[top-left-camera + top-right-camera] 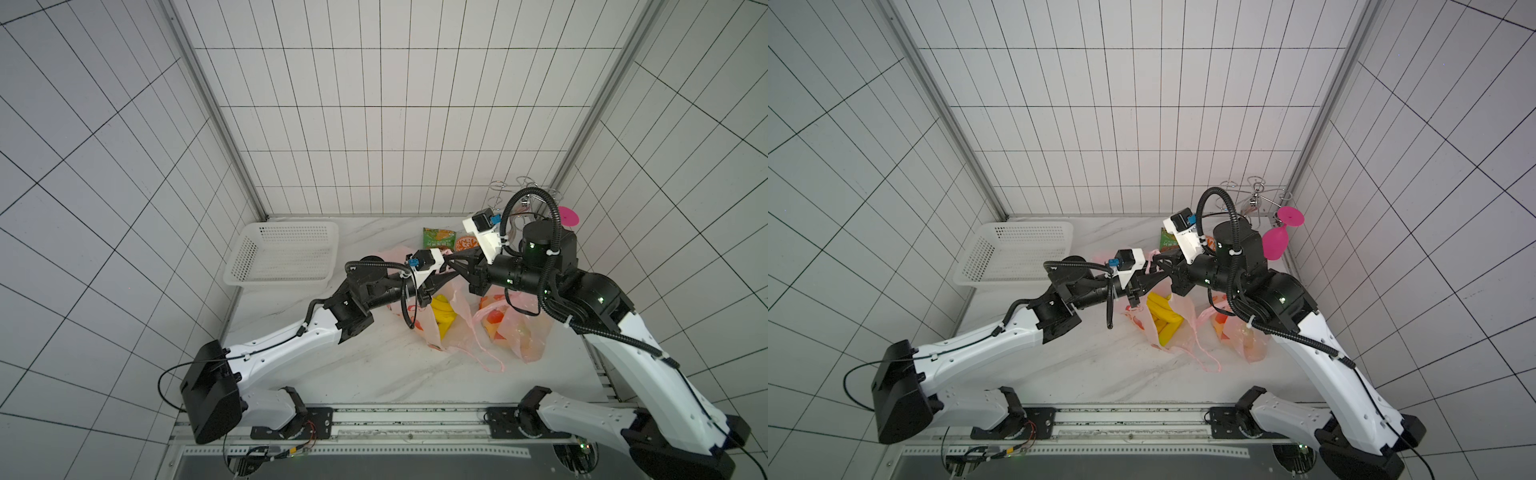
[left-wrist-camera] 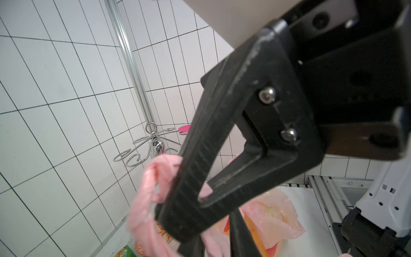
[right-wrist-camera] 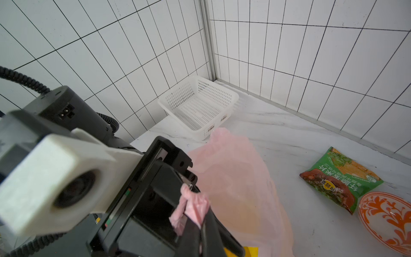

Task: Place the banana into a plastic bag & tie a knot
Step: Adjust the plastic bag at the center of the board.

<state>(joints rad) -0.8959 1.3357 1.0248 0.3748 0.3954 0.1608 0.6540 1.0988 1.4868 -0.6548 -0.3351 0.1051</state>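
While the yellow banana (image 1: 443, 313) lies inside the pink translucent plastic bag (image 1: 463, 332) on the white marbled tabletop (image 1: 374, 370), both arms reach in over the bag's mouth and their fingers cross there. The right gripper (image 3: 198, 224) is closed tight, pinching a twisted pink handle (image 3: 192, 205) of the bag between its fingertips, as the right wrist view shows. The left gripper (image 1: 448, 276) sits right against it, its tips beside the same wad of film. How far its jaws stand apart, and whether they grip anything, cannot be made out. In both top views the banana rests below the two grippers and on the side nearer the robot's base, apart from all the fingers, with the bag's wall slack around it. A white perforated plastic basket (image 1: 282, 253) stands well apart by the left wall, and a green snack packet (image 1: 438, 237) lies behind the grippers.
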